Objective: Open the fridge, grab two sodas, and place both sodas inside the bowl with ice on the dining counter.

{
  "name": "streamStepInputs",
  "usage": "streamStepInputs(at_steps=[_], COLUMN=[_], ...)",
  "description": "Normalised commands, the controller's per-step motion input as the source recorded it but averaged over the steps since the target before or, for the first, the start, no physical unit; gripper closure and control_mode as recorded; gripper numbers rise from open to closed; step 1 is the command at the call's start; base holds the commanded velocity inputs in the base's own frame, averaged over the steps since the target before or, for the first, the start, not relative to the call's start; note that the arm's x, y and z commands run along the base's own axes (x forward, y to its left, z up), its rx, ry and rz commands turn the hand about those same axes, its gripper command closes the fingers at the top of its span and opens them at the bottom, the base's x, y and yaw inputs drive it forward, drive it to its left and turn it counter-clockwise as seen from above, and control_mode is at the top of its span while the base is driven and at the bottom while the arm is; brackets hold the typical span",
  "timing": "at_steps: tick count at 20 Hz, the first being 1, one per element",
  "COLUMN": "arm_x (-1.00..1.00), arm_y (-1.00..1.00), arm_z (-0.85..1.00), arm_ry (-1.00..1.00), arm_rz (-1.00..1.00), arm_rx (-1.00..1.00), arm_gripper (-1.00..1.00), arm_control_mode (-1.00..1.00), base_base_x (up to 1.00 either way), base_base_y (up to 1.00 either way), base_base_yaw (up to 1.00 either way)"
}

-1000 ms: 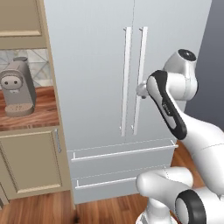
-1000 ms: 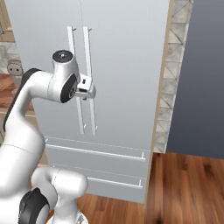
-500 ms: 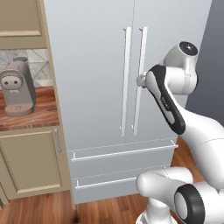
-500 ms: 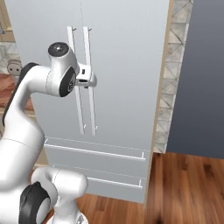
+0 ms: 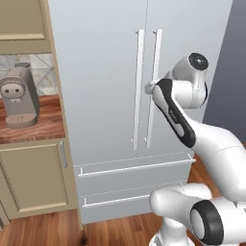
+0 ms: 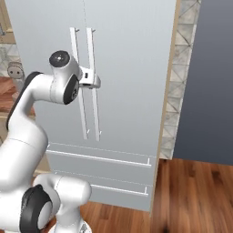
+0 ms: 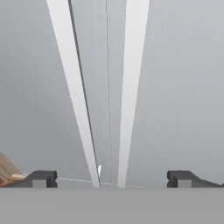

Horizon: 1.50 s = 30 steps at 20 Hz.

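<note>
Gripper jaws spread fully wide, nothing between them. Fridge: tall, light grey, both French doors shut, two long vertical bar handles side by side at the centre seam, two drawers below. It stands directly ahead of the gripper; in the hand view both handles lie between the fingertips, untouched.

White arm folded at the elbow, forearm raised — gripper held level, jaws spread wide, nothing between the fingertips.

fridge top cropped, handle ends in view
</note>
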Motion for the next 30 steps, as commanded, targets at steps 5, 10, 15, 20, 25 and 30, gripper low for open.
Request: streamStepInputs(at_steps=[5, 10, 15, 20, 25, 30], arm_x=[0.39, 0.37, 0.34, 0.34, 0.26, 0.18], arm_y=[-0.12, -0.11, -0.02, 0.0, 0.0, 0.0], arm_z=[0.0, 0.0, 0.0, 0.0, -0.03, -0.12], arm_ry=[0.01, 0.0, 0.0, 0.0, 0.0, 0.0], arm_rz=[0.0, 0.0, -0.01, -0.03, -0.02, -0.01], arm_rx=[-0.04, 0.0, 0.0, 0.0, 0.0, 0.0], arm_gripper=[-1.0, -1.0, -1.0, -1.0, -1.0, -1.0], arm_control_mode=[-1.0, -1.0, -1.0, -1.0, -1.0, -1.0], base_base_x=[0.0, 0.0, 0.0, 0.0, 0.0, 0.0], base_base_y=[0.0, 0.0, 0.0, 0.0, 0.0, 0.0], base_base_yaw=[0.0, 0.0, 0.0, 0.0, 0.0, 0.0])
